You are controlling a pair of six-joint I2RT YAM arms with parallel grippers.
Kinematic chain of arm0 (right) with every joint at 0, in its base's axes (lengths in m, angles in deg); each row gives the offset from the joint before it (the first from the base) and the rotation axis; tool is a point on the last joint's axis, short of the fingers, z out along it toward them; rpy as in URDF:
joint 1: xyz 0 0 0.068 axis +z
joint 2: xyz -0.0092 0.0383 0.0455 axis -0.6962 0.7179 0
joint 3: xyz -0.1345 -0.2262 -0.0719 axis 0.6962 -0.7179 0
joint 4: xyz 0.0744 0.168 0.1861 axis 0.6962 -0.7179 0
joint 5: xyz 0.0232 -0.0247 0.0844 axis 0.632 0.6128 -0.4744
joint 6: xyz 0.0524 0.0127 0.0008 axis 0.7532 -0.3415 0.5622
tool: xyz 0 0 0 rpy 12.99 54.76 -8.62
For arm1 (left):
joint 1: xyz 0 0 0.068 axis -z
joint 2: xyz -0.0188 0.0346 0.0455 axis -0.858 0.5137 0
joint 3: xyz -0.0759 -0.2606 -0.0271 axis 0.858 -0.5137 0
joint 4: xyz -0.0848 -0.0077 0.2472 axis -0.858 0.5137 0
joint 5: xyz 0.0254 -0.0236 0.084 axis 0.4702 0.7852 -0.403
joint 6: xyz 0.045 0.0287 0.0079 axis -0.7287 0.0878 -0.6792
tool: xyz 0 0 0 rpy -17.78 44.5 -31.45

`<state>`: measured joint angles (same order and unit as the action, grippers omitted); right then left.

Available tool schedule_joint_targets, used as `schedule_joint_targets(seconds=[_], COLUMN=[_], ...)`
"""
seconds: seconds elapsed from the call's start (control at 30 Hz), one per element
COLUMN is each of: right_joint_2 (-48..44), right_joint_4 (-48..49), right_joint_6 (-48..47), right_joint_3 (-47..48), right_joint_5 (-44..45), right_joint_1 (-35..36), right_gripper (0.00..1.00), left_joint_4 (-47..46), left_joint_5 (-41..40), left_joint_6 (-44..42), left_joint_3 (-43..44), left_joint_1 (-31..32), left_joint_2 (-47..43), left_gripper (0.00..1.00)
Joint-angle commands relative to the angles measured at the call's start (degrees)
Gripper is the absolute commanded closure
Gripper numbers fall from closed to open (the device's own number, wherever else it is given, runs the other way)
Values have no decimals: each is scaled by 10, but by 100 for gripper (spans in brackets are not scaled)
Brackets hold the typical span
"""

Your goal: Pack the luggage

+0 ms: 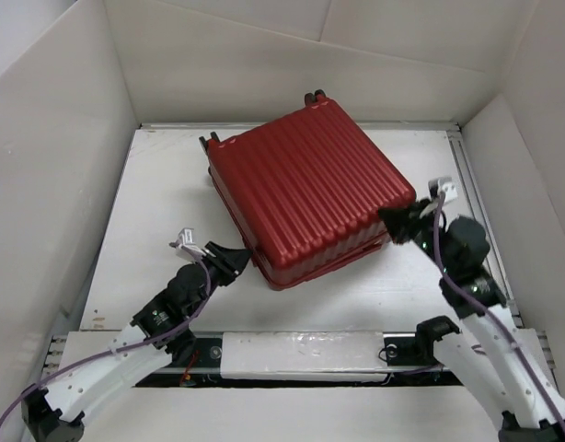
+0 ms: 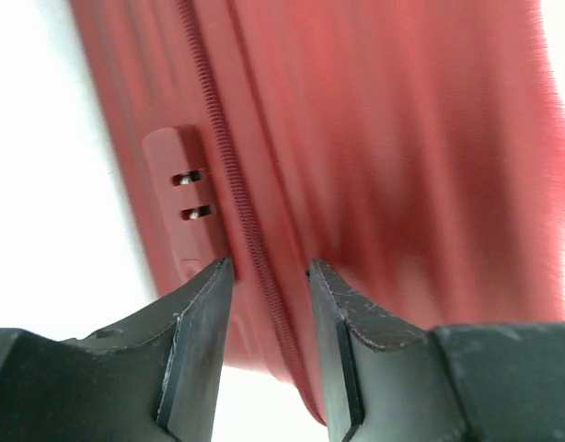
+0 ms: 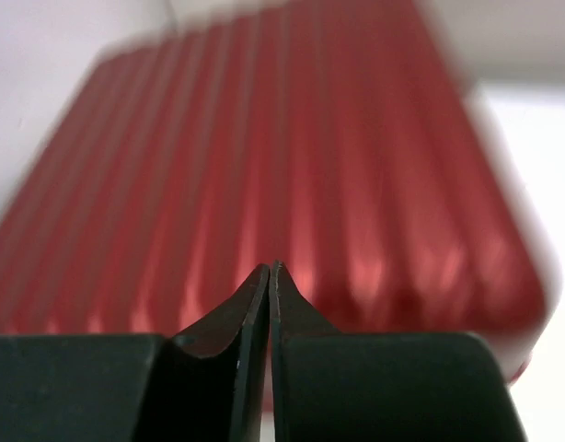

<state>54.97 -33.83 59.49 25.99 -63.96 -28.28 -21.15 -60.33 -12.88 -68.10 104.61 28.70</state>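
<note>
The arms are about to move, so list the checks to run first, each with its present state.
1. Luggage lies closed on the table: ok.
2. Left gripper open, with the zipper between its fingers: ok.
3. Right gripper shut, holding nothing: ok.
4. Right gripper clear of the luggage: cannot tell.
5. The zipper closed all the way round: cannot tell.

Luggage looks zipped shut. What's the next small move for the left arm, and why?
Probably ease the left gripper forward-left toward the lock block and its two metal tabs. The luggage lies closed, the left jaws stand open astride the zipper just short of that block, and the right gripper is shut by the right corner.
</note>
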Motion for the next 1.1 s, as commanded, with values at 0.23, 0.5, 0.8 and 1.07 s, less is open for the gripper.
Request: schedule_joint_targets(seconds=[0.23, 0.5, 0.8, 1.07], right_joint_2=[-278, -142, -193, -149], right_joint_4=[27, 107, 148, 164], right_joint_6=[153, 150, 162, 157], right_joint_3=[-264, -291, -354, -359], right_joint_5=[134, 162, 156, 138], right_joint_1=[80, 75, 69, 53], right_gripper=[97, 87, 65, 65], left_joint_4=[20, -48, -119, -240], left_joint_5=[-6, 8, -12, 194], left_joint_6=[33, 38, 27, -8], left_joint_3=[-47, -72, -72, -116], left_joint_1=[-8, -13, -13, -197], left_joint_2=[-49, 21, 72, 110], left_gripper=[60, 60, 60, 68])
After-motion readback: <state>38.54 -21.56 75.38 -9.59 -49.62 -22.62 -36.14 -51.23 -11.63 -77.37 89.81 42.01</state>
